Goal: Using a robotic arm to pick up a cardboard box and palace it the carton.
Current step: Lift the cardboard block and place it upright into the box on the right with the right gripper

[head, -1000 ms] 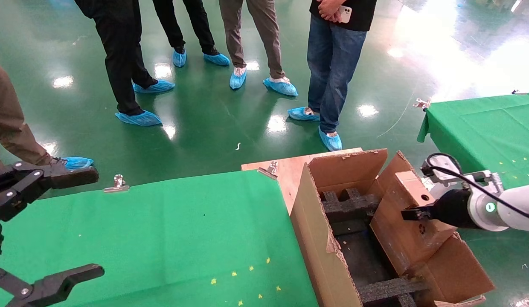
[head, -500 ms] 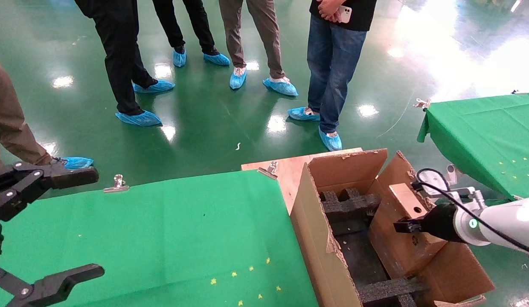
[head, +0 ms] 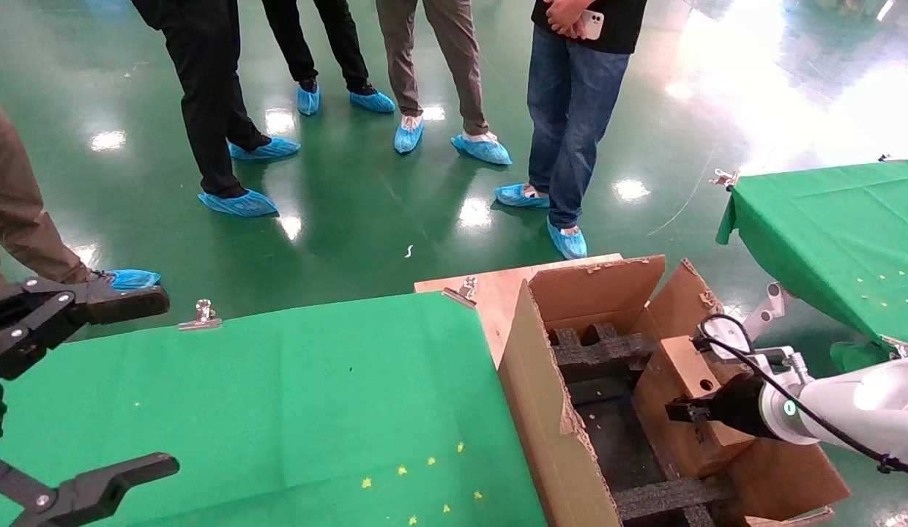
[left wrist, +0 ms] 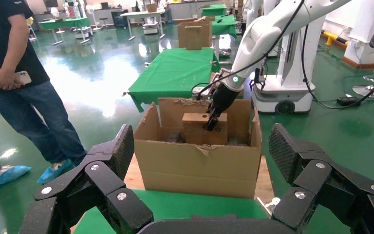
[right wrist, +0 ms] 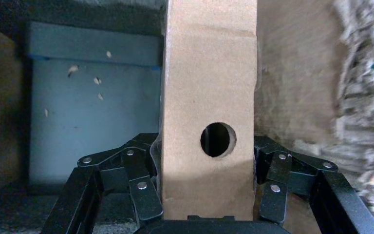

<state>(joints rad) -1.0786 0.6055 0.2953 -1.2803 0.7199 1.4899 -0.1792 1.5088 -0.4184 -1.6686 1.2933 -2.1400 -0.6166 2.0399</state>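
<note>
Brown cardboard box (head: pixel 681 406) stands upright, clamped in my right pincer (right wrist: pixel 207 192), partly inside the carton (head: pixel 564 432) against its right wall. My left pincer (left wrist: pixel 202 190) hangs wide open, parked over the green surface (head: pixel 278 395).

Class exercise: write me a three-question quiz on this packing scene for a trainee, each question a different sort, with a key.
1. True or false: the right gripper is shut on the small brown cardboard box with a round hole.
2. The small box is: A) on the green tablecloth; B) partly inside the large torn-flapped brown carton; C) on the floor.
3. Fill in: the left gripper, over the cloth, is ____.

Key: 1 true; 2 B; 3 open.
</note>
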